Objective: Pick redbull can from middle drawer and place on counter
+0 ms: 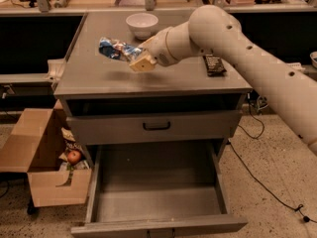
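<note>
Camera view shows you the gripper (133, 57) over the left half of the counter (94, 81), its tan fingers (143, 63) closed around one end of the redbull can (113, 49). The can lies nearly sideways in the grip, its free end pointing left and slightly up, and it looks raised off the grey surface rather than resting on it. The white arm (237, 48) reaches in from your right, crossing above the counter's right side.

Behind the gripper, near the back edge of the counter, you see a white bowl (142, 24), close to the can but apart from it. A dark snack bar (214, 64) lies flat on the counter's right side, just under the arm.

Below the counter, the drawer front with the black loop handle (156, 126) is pushed in. Under it the middle drawer (158, 205) is pulled well out, its flat grey floor showing.

On the floor to the left stands an open cardboard box (34, 152) with a red apple (74, 156) inside.
</note>
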Robot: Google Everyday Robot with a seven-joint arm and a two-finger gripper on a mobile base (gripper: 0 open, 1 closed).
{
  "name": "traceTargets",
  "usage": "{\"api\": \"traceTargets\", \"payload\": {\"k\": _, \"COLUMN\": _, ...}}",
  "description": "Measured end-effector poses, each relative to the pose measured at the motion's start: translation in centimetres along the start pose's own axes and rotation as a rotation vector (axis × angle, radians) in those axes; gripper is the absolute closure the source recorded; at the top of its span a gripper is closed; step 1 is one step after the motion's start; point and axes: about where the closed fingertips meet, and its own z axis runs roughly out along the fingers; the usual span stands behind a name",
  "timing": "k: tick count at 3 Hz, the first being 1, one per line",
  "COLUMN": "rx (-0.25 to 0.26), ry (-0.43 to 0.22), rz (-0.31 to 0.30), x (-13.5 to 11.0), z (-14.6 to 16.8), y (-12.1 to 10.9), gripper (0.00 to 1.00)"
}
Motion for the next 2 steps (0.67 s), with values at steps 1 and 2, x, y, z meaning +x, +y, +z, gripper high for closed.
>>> {"api": "traceTargets", "payload": {"k": 1, "rx": -0.018, "ry": 0.051, "rz": 0.088, "x": 1.58, "z": 1.49, "y": -2.77, "gripper": 1.00}}
{"api": "traceTargets", "payload": {"k": 2, "rx": -0.017, "ry": 0.055, "rz": 0.098, "x": 1.54, "z": 1.55, "y": -3.36, "gripper": 0.83}}
